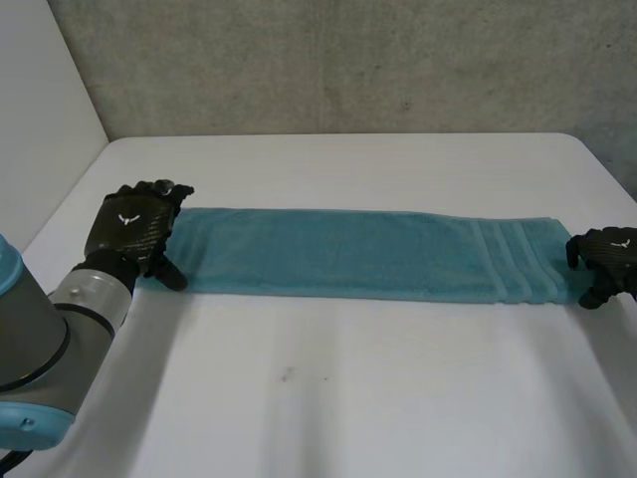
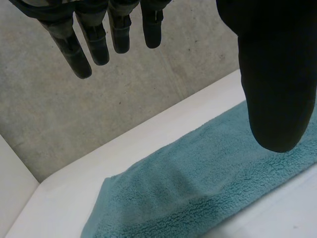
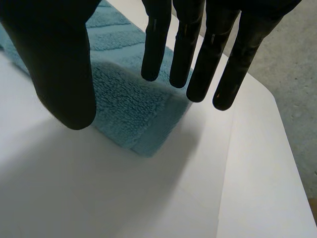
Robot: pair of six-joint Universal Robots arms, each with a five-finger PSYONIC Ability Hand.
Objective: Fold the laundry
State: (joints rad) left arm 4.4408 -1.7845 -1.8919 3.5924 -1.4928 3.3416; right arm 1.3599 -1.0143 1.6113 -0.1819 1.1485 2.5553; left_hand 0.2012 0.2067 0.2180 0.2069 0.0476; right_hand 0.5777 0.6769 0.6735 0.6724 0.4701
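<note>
A white table (image 1: pixel 348 398) before a grey concrete wall (image 1: pixel 348 60) carries a teal towel (image 1: pixel 348 254), laid out as a long strip. The left hand (image 1: pixel 134 229) is poised over one end, fingers straight and wide of the thumb, holding nothing. The right hand (image 1: pixel 609 261) is low over the other end, half open and empty.

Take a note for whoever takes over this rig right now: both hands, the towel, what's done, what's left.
Left hand: open, fingers straight, over the left end of the towel, gripping nothing.
Right hand: half open, fingers straight, low over the towel's right end, gripping nothing.
Towel: a long narrow strip lying flat across the table, reaching from one hand to the other.
Done: it looks folded lengthwise; its edge at the right end seems doubled.
Left: probably grasp an end and fold the strip end to end.
</note>
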